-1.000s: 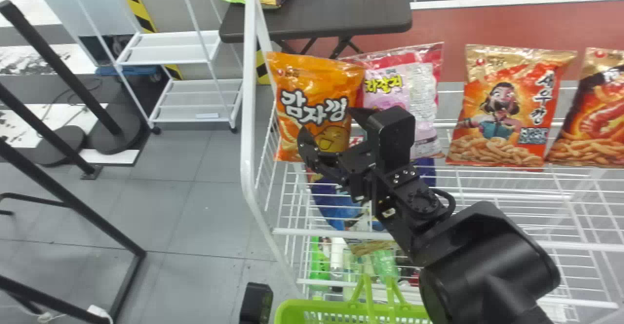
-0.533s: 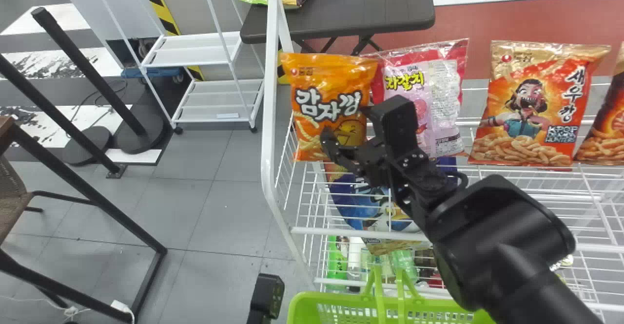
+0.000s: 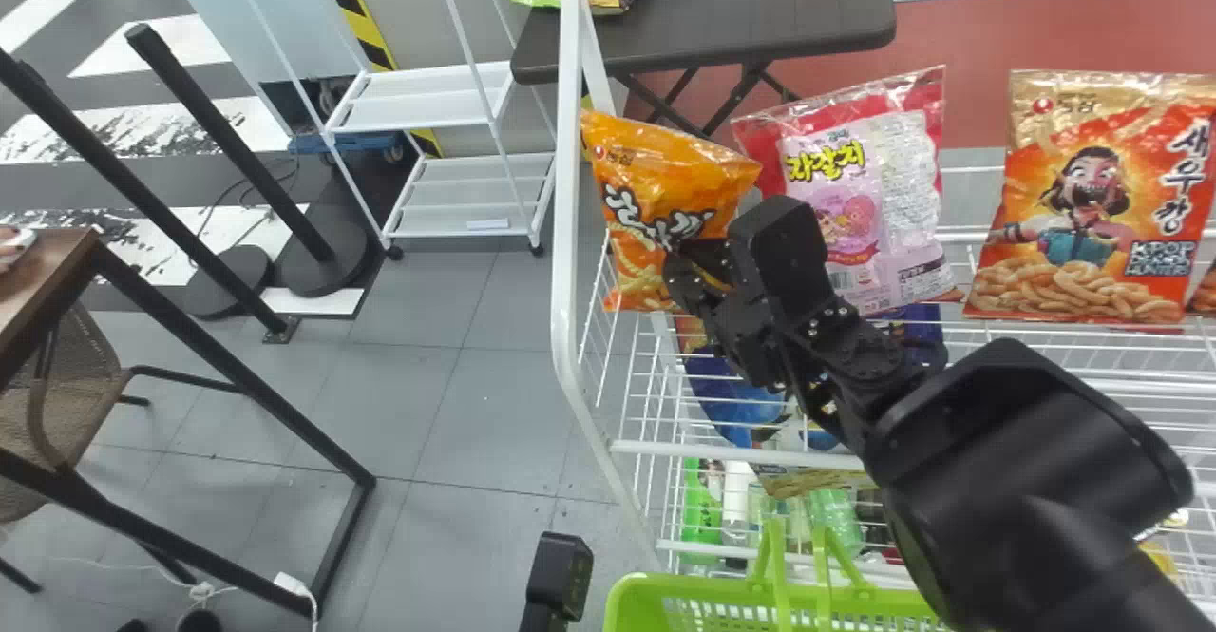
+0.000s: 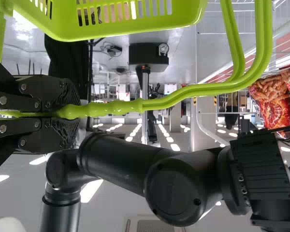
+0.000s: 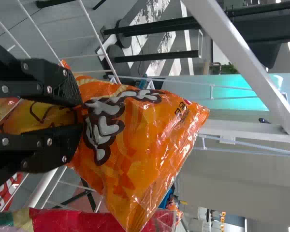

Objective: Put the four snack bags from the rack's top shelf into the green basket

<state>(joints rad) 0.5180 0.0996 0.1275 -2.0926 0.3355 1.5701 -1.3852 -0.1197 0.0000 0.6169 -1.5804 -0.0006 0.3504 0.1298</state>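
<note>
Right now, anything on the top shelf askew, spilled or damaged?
Two askew. Orange snack bag: tilted and crumpled, pinched by the right gripper, so likely just the grip. Pink-and-red snack bag beside it: leaning, while the orange-and-gold one stands squarer. No spill or tear visible.

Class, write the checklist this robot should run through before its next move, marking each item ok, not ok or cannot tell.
1. Right gripper has the orange snack bag between its jaws: ok.
2. Left gripper holds the handles of the green basket: ok.
3. Orange snack bag free of the pink snack bag: cannot tell; they overlap in view.
4. Orange snack bag clear of the top shelf: cannot tell.
5. Orange snack bag over the basket: not ok.
</note>
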